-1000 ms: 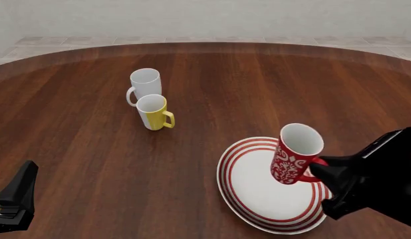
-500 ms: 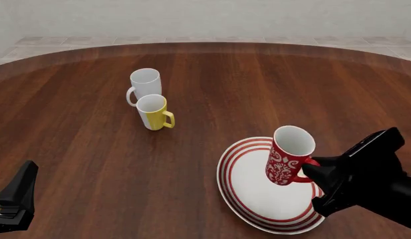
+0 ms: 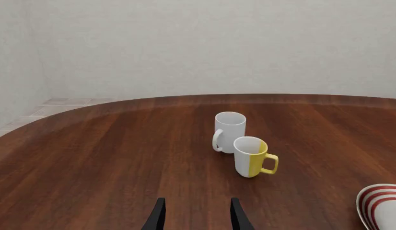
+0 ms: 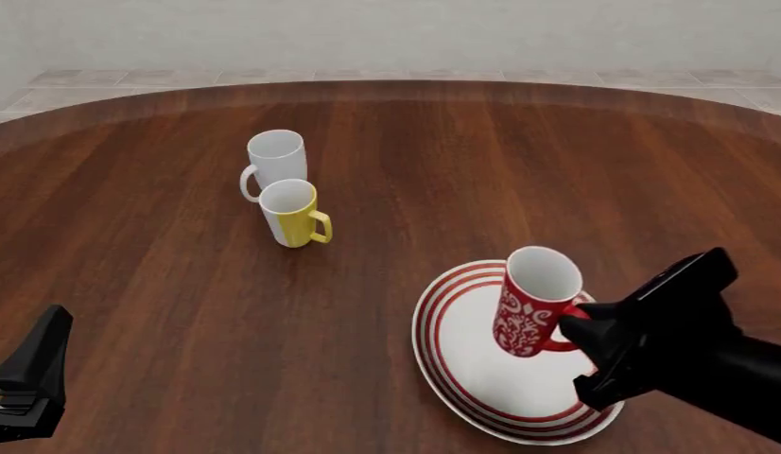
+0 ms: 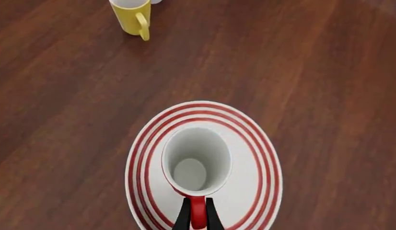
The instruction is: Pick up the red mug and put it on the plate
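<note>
Left gripper [image 4: 31,374], low at 8 o'clock on the table [image 4: 176,312], is being kept with fingers apart and empty. White mug [image 4: 274,161] and yellow mug [image 4: 291,213] are seen at 11 o'clock, touching or nearly so. The plate [image 4: 447,355] is lying at 5 o'clock. The red mug [image 4: 532,301] is being held upright above its centre, handle clamped by the right gripper [image 4: 582,333] at the mug's 4 o'clock.

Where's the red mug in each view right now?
Front: red mug over the plate, right gripper on its handle.
Right wrist: red mug seen from above, centred over the plate.
Left wrist: not in it; only the plate's edge shows.
Shared landmark: the yellow mug.
</note>
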Available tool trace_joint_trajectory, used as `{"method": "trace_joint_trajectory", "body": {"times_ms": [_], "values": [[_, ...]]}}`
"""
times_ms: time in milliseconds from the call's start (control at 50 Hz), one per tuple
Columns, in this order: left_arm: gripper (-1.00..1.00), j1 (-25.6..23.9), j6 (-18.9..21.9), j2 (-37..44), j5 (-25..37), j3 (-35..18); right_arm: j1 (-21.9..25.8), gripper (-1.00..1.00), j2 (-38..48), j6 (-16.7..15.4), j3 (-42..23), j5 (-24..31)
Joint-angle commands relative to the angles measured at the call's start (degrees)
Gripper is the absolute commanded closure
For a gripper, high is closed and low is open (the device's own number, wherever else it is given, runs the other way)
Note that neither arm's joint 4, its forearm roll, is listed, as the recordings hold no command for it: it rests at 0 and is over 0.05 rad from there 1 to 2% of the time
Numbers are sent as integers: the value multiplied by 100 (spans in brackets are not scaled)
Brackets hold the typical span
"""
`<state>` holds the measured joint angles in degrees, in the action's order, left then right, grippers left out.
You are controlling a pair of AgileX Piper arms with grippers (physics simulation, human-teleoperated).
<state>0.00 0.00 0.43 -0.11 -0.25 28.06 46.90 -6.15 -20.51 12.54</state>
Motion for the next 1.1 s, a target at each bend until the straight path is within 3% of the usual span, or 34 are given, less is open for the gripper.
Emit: {"method": "trace_joint_trajectory", "body": {"times_ms": [20, 620, 1100], "values": [[-100, 0, 0, 0, 0, 0, 32, 100, 127, 112, 53, -172], [-100, 0, 0, 0, 0, 0, 37, 100, 643, 277, 430, -950], [-100, 0, 0, 0, 0, 0, 10, 100, 945, 307, 463, -1237]]}}
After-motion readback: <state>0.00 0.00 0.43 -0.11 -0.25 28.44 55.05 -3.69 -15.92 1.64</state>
